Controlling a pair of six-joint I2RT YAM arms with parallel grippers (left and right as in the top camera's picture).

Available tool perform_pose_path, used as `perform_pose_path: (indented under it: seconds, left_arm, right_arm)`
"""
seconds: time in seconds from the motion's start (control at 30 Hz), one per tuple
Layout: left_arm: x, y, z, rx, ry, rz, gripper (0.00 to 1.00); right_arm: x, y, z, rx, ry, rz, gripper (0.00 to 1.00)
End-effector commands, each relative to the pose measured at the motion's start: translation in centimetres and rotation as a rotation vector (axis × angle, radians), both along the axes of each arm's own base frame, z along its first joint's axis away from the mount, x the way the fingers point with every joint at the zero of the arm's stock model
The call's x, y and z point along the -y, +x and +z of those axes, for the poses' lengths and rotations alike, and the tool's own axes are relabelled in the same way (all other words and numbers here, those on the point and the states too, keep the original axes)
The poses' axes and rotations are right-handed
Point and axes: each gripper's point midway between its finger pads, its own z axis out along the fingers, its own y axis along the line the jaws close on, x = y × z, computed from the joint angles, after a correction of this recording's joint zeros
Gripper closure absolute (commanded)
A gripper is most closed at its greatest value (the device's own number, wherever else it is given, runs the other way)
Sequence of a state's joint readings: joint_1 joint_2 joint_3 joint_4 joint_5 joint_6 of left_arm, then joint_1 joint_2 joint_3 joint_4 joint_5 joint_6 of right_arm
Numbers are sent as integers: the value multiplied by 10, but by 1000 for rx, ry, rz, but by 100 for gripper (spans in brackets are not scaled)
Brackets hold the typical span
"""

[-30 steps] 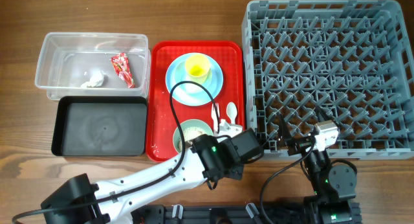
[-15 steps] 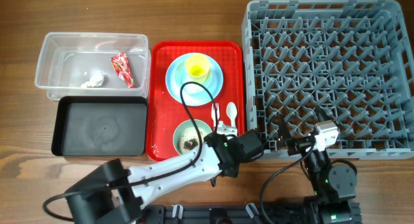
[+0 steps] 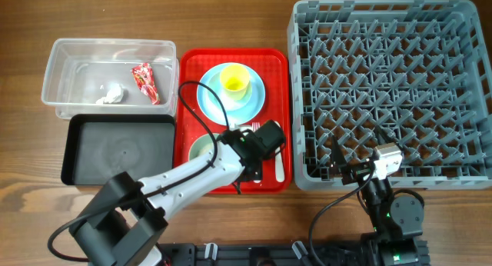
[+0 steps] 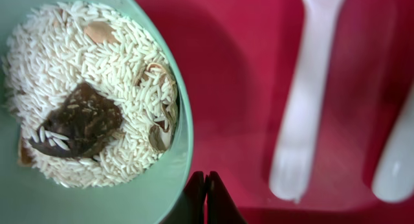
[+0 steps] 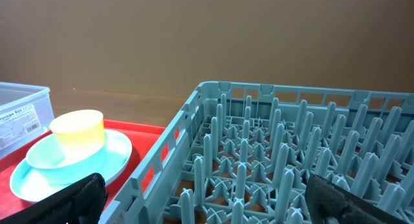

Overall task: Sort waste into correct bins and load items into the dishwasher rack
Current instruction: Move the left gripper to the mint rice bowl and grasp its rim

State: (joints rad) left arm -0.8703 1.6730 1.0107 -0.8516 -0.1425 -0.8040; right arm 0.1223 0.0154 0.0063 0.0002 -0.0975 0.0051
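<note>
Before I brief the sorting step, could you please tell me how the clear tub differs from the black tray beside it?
The clear tub is see-through; the black tray is opaque. The tub holds a red wrapper and a white tissue wad; the tray shows nothing inside. Both are rectangular and sit left of the red serving tray.

Table [image 3: 231, 20] being covered from three angles.
Everything is being viewed straight down from high above; the bowl [image 4: 129, 198] on the red tray [image 4: 233, 68] is being shown close from above; rack [image 5: 272, 153] and tray are being viewed low, sideways.
</note>
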Motion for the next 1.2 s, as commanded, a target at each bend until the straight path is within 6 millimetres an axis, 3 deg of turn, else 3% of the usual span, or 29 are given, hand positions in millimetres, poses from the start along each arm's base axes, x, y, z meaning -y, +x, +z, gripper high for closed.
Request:
perform_pose_path:
  seconds: [0.0,0.33,0.5,0.57,0.6,0.63,0.7,0.97,1.17]
  left_arm:
    - [-26,16,-2,68,109,21,96]
    - [-31,30,12,109,128,-4,96]
    - [-32,28,43,105,119,-2,96]
    - [-30,30,56,133,89,1,85]
    - [-30,30,61,146,77,3,67]
    - [-30,31,62,153,75,3,56]
    - [-33,33,65,172,88,6,53]
    - [-29,41,60,196,84,12,60]
    - [-29,41,37,157,131,6,66]
  right_arm:
    - [-1,0,2,11,-3,7,0]
    - [-1,0,2,11,-3,7,0]
    - [-1,0,2,11,-3,7,0]
    - [-1,0,2,11,-4,7,0]
    - [-1,0,2,11,-3,7,0]
    - [-1,0,2,11,-4,7,0]
    - [-1,0,2,11,-3,7,0]
    - [-1,0,2,11,-4,7,0]
    - [-1,0,2,11,-3,7,1]
